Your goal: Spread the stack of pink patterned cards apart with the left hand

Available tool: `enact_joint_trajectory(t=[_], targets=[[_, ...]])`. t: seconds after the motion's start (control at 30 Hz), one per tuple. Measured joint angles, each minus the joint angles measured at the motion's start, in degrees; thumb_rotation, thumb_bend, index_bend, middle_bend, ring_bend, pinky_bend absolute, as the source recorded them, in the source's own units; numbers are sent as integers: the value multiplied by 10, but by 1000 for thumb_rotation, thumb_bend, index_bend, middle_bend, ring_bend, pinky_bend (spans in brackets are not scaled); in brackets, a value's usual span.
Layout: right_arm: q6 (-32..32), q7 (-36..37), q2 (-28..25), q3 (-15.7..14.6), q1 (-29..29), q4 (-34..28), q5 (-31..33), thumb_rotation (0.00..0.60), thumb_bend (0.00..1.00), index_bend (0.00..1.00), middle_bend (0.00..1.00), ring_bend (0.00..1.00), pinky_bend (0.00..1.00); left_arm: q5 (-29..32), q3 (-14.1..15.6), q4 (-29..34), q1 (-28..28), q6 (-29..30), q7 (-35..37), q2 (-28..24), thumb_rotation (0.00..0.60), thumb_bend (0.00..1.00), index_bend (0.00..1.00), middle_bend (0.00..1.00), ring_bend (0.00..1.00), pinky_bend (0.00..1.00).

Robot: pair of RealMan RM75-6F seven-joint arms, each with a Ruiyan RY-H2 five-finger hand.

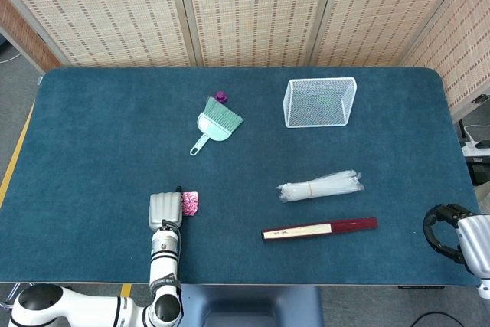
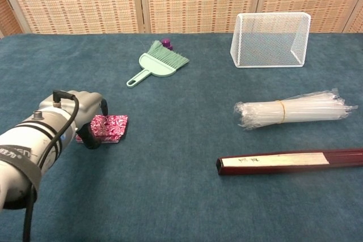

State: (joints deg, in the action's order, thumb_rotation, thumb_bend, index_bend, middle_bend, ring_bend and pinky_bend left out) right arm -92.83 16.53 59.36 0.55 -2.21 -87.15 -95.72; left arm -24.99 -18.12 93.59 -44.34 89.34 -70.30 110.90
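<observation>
The grey left hand (image 2: pixel 79 113) sits over the near-left edge of the pink patterned card stack (image 2: pixel 108 128) on the blue cloth table (image 2: pixel 181 196), finger grip hidden, cards squared; next, I'd judge, a sideways fanning press.

The tablecloth (image 1: pixel 92 135) is deep teal. The card stack (image 2: pixel 110 127) carries a pink-and-white swirl pattern. The hand brush (image 2: pixel 158 63) is mint green, the wire basket (image 2: pixel 271 38) white, the long box (image 2: pixel 289 161) dark red with a cream label, and the left hand (image 2: pixel 76 110) silver-grey.
</observation>
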Motion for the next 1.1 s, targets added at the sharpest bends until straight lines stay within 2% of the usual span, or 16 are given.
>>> enact_joint_trajectory(t=[0.3,0.73,0.97,1.1], targets=[[2,-1,0,1,-1,-2,2,600,461,647,580,520,799,-15,7,2,4,3,13,-1,600,357,348,1000,1000,1000],[2,-2,1,0,-1,-1,2,600,460,646,580,520,799,-32,14,11,13,5,30,-9,600,356,427,1000,1000,1000],[3,-4,1,0,-2,-1,2,600,460,647,580,520,799,-52,32,51,28,14,36,-40,600,355,444,1000,1000,1000],[4,-4,1,0,-2,-2,2,600,461,646,580,520,799,-66,49,85,42,18,43,-76,600,355,451,1000,1000,1000]])
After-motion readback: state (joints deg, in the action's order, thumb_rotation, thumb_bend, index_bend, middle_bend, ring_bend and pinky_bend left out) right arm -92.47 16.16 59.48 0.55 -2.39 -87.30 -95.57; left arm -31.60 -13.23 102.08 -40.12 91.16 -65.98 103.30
